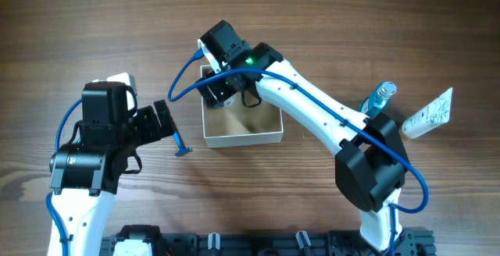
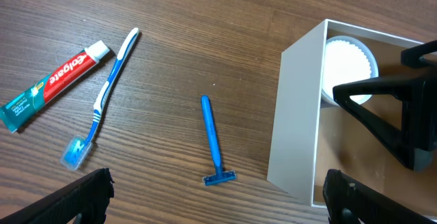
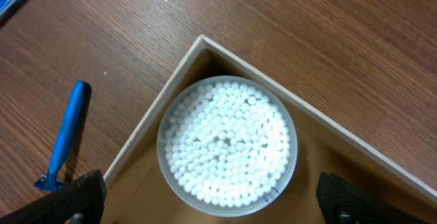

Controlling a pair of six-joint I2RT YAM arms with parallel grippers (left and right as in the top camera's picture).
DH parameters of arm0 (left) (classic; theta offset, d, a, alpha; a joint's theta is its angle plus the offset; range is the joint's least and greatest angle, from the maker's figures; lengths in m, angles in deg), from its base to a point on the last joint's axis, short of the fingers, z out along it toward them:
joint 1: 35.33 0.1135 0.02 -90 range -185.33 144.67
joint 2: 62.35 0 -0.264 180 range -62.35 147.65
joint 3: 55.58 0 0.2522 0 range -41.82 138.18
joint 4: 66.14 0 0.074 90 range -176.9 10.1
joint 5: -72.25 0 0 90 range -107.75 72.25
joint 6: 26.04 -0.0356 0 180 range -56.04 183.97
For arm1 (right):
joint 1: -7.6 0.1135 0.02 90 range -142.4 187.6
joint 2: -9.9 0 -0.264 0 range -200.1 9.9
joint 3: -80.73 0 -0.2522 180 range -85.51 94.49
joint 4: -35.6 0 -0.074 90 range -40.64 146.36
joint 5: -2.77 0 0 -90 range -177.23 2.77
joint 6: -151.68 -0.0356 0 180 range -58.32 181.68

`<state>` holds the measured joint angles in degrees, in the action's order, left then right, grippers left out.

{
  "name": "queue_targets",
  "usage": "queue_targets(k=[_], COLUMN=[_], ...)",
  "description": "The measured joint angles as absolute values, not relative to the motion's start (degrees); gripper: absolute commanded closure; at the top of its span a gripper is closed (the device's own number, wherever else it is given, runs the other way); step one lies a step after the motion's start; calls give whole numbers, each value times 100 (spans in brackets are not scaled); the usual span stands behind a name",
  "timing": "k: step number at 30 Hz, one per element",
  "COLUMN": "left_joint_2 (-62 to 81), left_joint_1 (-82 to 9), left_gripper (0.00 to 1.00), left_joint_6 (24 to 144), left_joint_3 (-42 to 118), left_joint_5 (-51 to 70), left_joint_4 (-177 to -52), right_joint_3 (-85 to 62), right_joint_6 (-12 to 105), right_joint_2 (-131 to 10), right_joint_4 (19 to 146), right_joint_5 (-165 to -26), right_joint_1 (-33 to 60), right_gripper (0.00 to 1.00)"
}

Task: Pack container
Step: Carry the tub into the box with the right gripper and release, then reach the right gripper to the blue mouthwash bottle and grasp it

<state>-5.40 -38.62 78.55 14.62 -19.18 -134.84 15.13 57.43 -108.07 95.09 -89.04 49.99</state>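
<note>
Container (image 1: 244, 139) sat open near the middle of the counter (image 1: 94, 22), tan inside facing up. A round jar of cotton swabs (image 3: 227, 145) stood in its corner at about 11 o'clock in the overhead view, close to both walls.

Right end effector (image 1: 219, 92) hung over that corner. Its fingers (image 3: 75, 197) were spread wide on either side of the jar, holding nothing; contact with the jar could not be told.

Left end effector (image 1: 164, 121) was at 9 o'clock of the container, also spread and empty.

A blue razor (image 1: 181, 145) lay on the counter just beside the container at 8 o'clock. In the left wrist view, a toothbrush (image 2: 109, 91) and toothpaste tube (image 2: 51, 84) lay at 10 o'clock of the razor, close together.

A clear bottle (image 1: 380, 97) and a white patterned packet (image 1: 428, 114) were well apart from the container at 3 o'clock.
</note>
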Motion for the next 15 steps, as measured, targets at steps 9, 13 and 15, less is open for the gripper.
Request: queue_targets(k=[9, 13, 15], left_joint_2=[-540, -538, -538], left_joint_1=[-3862, -3862, -3862], left_gripper=[0, 0, 0], left_joint_6=[7855, 7855, 7858], left_joint_3=[1464, 1467, 1467], left_joint_5=[-1921, -1921, -1921], left_joint_4=[-13497, -13495, -13495], right_joint_3=[1509, 1561, 1572], right_joint_6=[4677, 3794, 3252], right_joint_2=[-9221, -7887, -7450], right_joint_4=[10526, 11610, 12209], right_joint_5=[-7979, -7822, -7680], right_joint_1=[4479, 3192, 2145], right_gripper=[0, 0, 0])
